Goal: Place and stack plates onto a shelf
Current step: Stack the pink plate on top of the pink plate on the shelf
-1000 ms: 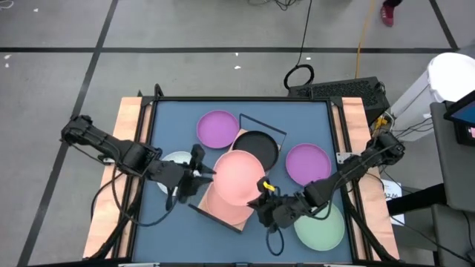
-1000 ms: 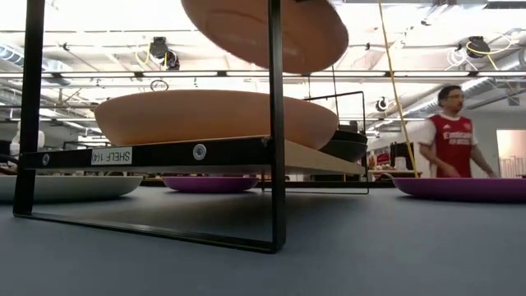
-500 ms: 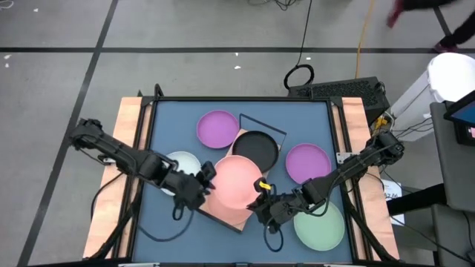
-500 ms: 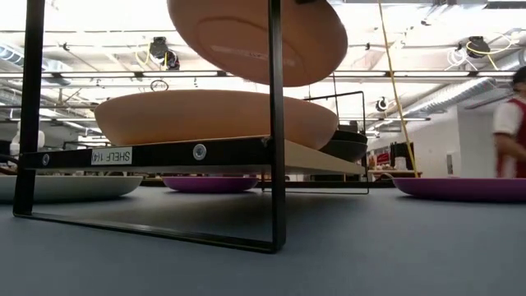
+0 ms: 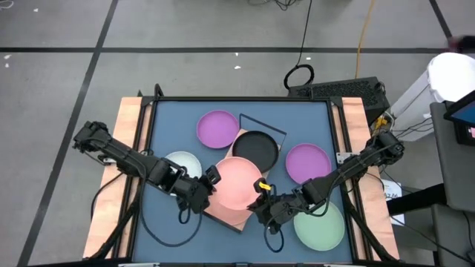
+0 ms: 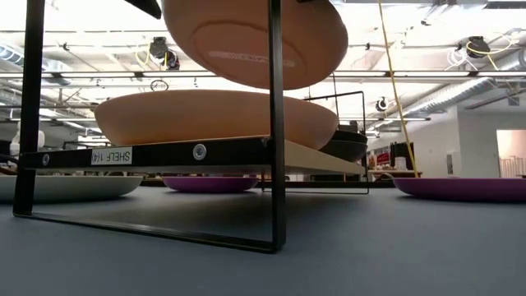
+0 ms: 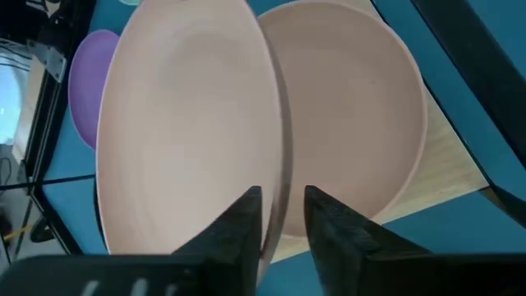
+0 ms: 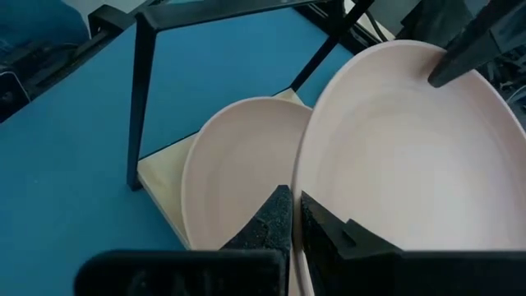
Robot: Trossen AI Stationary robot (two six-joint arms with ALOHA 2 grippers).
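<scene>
A pink plate point(image 5: 237, 179) hangs over a second pink plate point(image 7: 353, 123), which rests flat on the wooden shelf point(image 5: 223, 213). My right gripper point(image 5: 261, 194) is shut on the upper plate's near-right edge. My left gripper point(image 5: 210, 182) is open at that plate's left edge. Its fingers stand on either side of the rim point(image 7: 281, 197) with a gap showing on each side. A black plate point(image 5: 256, 148) sits on the shelf's far end. In the low view the upper plate point(image 6: 255, 41) hangs tilted above the lower one point(image 6: 214, 115). My right gripper pinches the upper pink plate's rim point(image 8: 306, 185) between its two fingers, one on the plate's inner face and one beneath it. It comes in from the table's near right side. The plate is lifted clear and tilted above the lower pink plate point(image 8: 238, 173).
Two purple plates lie on the table, one point(image 5: 217, 128) far left of the shelf and one point(image 5: 308, 163) to its right. A pale green plate point(image 5: 320, 225) lies near right and a white-grey plate point(image 5: 182, 163) lies left, under my left arm. The shelf's black wire frame point(image 6: 275, 123) stands near.
My left gripper has moved toward the table's right, up to the held pink plate, and its fingers now straddle the plate's left rim. The held plate has come lower over the pink plate on the shelf. A person behind the table has walked out of view.
</scene>
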